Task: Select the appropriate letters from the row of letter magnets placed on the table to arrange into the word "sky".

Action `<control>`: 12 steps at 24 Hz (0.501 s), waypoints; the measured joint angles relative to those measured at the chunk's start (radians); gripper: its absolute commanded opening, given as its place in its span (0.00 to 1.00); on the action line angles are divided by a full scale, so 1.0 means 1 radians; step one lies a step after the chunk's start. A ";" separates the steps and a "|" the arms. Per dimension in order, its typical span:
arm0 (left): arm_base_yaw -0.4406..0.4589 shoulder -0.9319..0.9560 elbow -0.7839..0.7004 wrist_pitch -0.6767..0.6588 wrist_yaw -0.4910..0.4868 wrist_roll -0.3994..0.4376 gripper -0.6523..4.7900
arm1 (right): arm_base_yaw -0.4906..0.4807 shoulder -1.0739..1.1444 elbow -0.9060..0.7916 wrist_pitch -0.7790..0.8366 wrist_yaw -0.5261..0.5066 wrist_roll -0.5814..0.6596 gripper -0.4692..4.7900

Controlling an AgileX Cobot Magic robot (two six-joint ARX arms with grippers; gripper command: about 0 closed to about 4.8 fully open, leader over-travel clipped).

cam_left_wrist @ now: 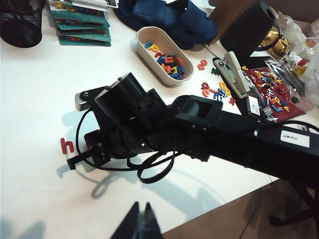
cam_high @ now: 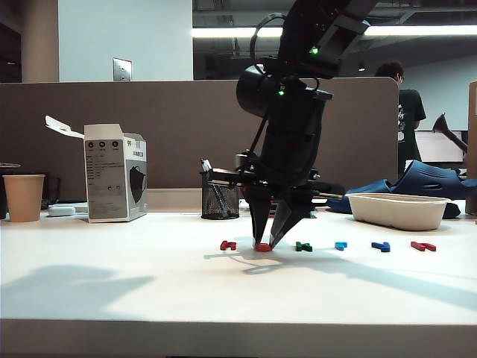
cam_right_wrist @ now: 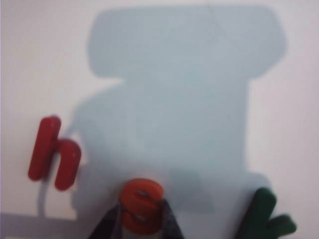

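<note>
White table [cam_high: 112, 298]: right end effector [cam_high: 265, 243] pinching orange-red s [cam_right_wrist: 142, 206]; left end effector [cam_left_wrist: 140, 224] clenched, empty, aloft.

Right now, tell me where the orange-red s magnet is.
The orange-red s lies on the table, second from the row's left in the exterior view, between the dark red h and green letter, between the right gripper fingers.

White table [cam_high: 112, 298] carries six letter magnets [cam_high: 341, 245] in a row — plus, seemingly, a cardboard box [cam_high: 115, 173].
</note>
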 measured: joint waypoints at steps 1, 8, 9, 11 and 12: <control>0.000 0.000 0.000 0.000 0.000 0.000 0.11 | 0.003 -0.001 0.000 -0.010 -0.002 0.001 0.17; 0.000 0.000 0.000 0.000 0.000 0.000 0.11 | 0.041 -0.008 0.002 -0.125 -0.027 0.028 0.17; 0.000 0.000 0.000 0.000 0.000 0.000 0.11 | 0.052 -0.010 0.003 -0.146 -0.027 0.032 0.17; 0.000 0.000 0.000 0.000 0.000 0.000 0.11 | 0.080 -0.012 0.004 -0.193 -0.027 0.037 0.17; 0.000 0.000 0.000 0.000 0.000 0.000 0.11 | 0.089 -0.013 0.005 -0.206 -0.026 0.042 0.17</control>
